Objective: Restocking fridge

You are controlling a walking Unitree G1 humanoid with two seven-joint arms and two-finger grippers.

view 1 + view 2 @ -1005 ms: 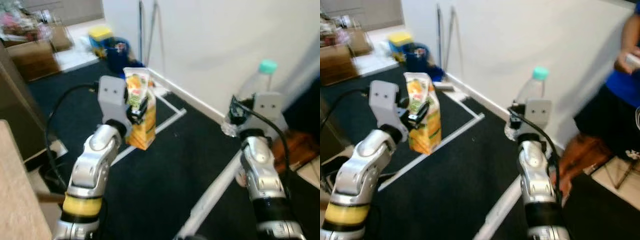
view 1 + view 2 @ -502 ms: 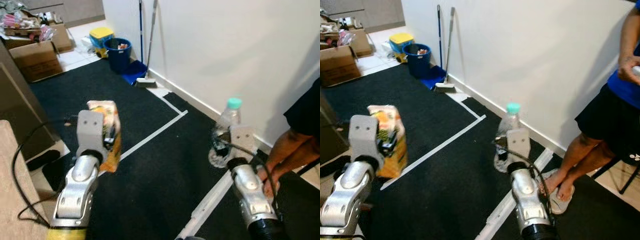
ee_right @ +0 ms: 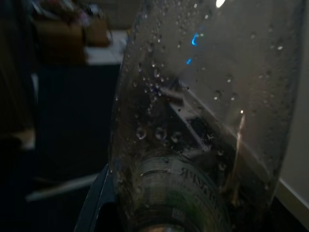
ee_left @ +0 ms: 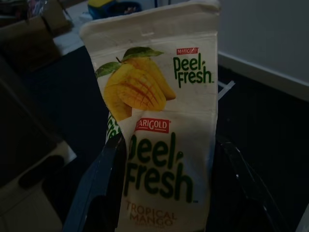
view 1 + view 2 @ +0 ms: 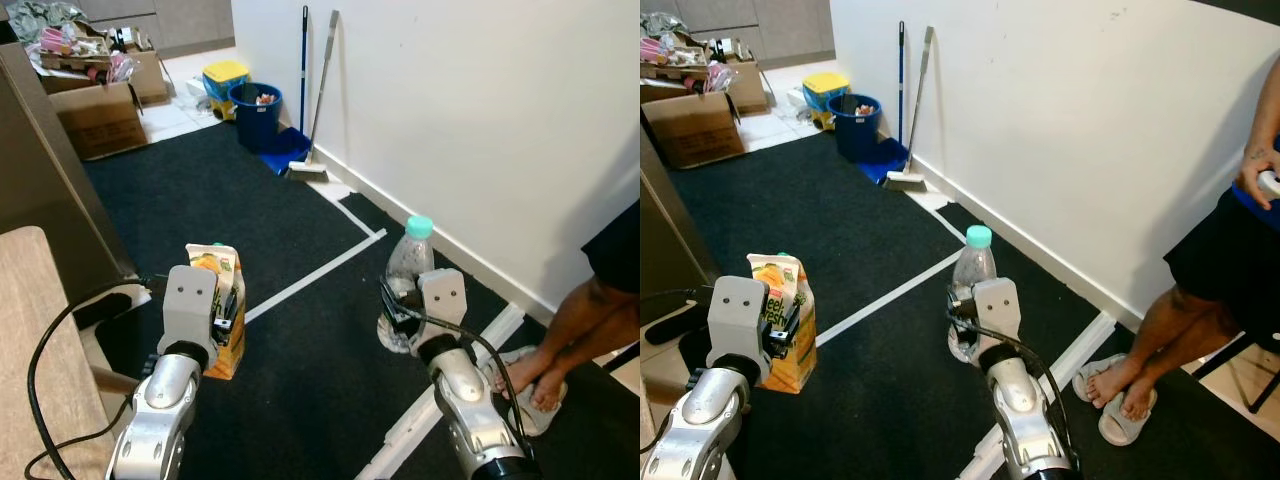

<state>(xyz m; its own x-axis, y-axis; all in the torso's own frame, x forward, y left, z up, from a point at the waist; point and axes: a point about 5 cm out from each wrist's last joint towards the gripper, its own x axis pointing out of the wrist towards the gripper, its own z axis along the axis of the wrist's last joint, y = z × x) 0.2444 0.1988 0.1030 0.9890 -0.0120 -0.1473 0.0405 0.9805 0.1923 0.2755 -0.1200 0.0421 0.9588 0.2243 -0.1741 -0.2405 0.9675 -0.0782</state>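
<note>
A Peel Fresh tropical mango juice carton (image 5: 228, 352) stands upright between the black fingers of my left gripper (image 5: 225, 312), low over the dark carpet on my left. The left wrist view has the carton (image 4: 164, 145) up close, with a finger on each side of it. My right gripper (image 5: 400, 305) is shut on a clear water bottle (image 5: 408, 268) with a teal cap, held upright near the white wall. Droplets cover the bottle (image 3: 203, 111) in the right wrist view.
A person's legs and slippered feet (image 5: 540, 375) stand close on the right by the wall. White tape lines (image 5: 310, 280) cross the carpet. Further back are a blue bucket (image 5: 258, 112), a broom (image 5: 305, 165) and cardboard boxes (image 5: 100, 115). A beige surface (image 5: 40, 330) and black cable (image 5: 60, 330) lie at left.
The camera has barely moved. Both arms have come down and closer to me, still holding the carton and the bottle.
</note>
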